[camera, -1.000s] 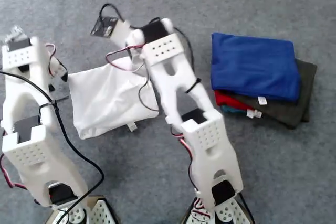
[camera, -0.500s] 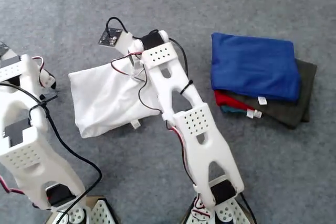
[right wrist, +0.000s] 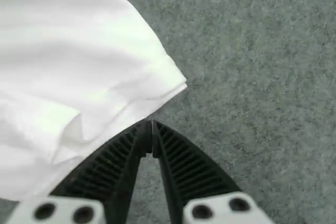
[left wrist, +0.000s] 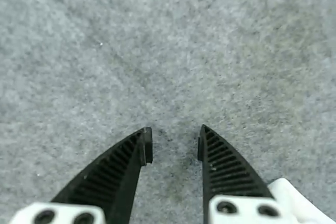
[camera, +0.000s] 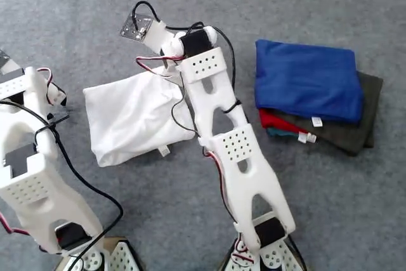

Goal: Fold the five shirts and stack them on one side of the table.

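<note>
My right gripper (right wrist: 152, 126) sat closed at the white shirt's (right wrist: 68, 51) corner; the left gripper (left wrist: 175, 141) hung open. The shirt looked light and limp, so I'd pinch its folded edge.

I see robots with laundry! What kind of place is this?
Probably a robot lab: the left arm and right arm, white with loose wires, stand at a grey carpeted table beside a stack of folded shirts.

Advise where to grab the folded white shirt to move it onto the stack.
Probably best to pinch the white shirt at its edge facing the stack, near the far corner, coming in low from the stack side. It lies flat in layers, so one finger should slide underneath them all.
</note>
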